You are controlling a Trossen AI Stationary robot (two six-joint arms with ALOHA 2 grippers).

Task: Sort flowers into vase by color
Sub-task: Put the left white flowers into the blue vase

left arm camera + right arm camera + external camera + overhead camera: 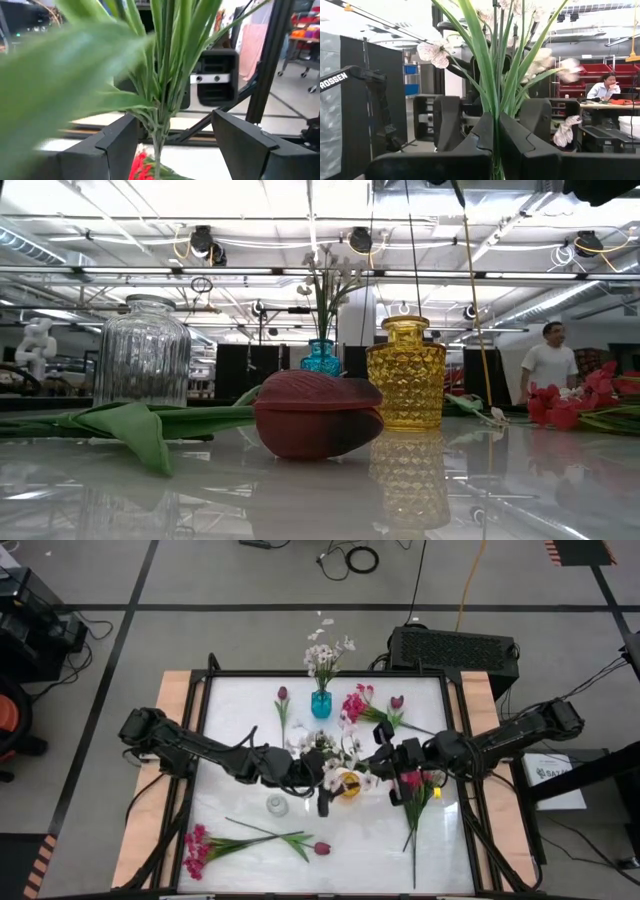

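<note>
A spray of white-pink blossoms (340, 755) with long green leaves stands upright over the yellow vase (348, 786) at the table's middle. My right gripper (496, 150) comes from the right and is shut on its stem. My left gripper (170, 142) comes from the left and is open. Its fingers stand on either side of the same stem (158, 137), apart from it. In the low view a thin cable hangs behind the yellow vase; neither gripper shows there. My right gripper pinches the white-pink spray's stem (495, 131) between its two fingers, just below where the leaves fan out. The fingers (520, 145) lie level, from the table's right, across the stem. The spray stands upright, with leaves and blossoms above the fingers.
A teal vase (321, 704) with white flowers stands at the far middle, and a clear ribbed vase (277, 805) near the middle. Maroon tulips (321, 848) (282, 694) and magenta clusters (196, 848) (355, 705) (420, 780) lie around. A person (548, 365) stands in the room beyond the table.
</note>
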